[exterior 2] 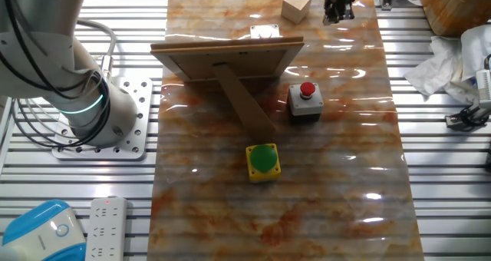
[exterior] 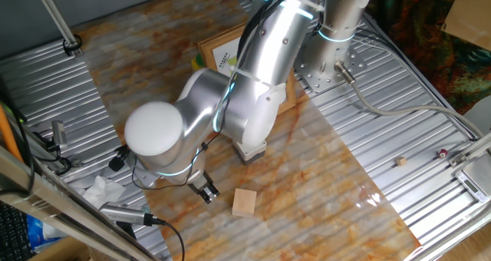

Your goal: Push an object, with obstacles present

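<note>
The wooden cube (exterior 2: 294, 8) lies at the far end of the marbled sheet (exterior 2: 322, 199) in the other fixed view, just left of the gripper (exterior 2: 337, 14), near but apparently not touching. It is judged light, rigid and not fragile, so it should slide readily on the glossy sheet; it may twist if struck off-centre (a flat face, low and central, is the better contact). No grasp is called for. The fingers are together; they are small and dark in both views.

The sheet looks smooth and reflective, flanked by ribbed metal. Nearer along it stand the wood-framed picture (exterior 2: 227, 60) on its prop, a grey box with a red button (exterior 2: 305, 102) and a yellow box with a green button (exterior 2: 263, 162).
</note>
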Controlling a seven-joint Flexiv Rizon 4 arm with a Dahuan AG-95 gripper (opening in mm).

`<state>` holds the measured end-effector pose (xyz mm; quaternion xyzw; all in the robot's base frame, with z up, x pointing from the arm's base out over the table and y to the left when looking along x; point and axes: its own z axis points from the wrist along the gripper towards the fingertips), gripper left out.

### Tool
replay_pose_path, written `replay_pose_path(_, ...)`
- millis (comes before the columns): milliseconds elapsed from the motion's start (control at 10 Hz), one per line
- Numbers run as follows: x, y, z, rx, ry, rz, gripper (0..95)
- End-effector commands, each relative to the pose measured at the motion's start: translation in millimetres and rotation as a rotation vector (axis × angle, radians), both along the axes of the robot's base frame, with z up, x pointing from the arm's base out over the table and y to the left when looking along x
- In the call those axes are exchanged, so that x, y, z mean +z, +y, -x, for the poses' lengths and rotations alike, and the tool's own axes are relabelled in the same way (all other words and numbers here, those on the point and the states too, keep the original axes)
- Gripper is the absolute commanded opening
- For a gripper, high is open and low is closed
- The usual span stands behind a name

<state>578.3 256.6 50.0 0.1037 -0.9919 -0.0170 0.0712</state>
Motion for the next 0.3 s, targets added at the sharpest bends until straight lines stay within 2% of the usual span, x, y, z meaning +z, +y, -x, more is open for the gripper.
replay_pose_path(100, 0.8, -2.5, -0.1, 0.004, -0.003, -0.003, 0.0)
replay_pose_path(300, 0.6, -5.8, -2.8, 0.014, -0.001, -0.003, 0.0)
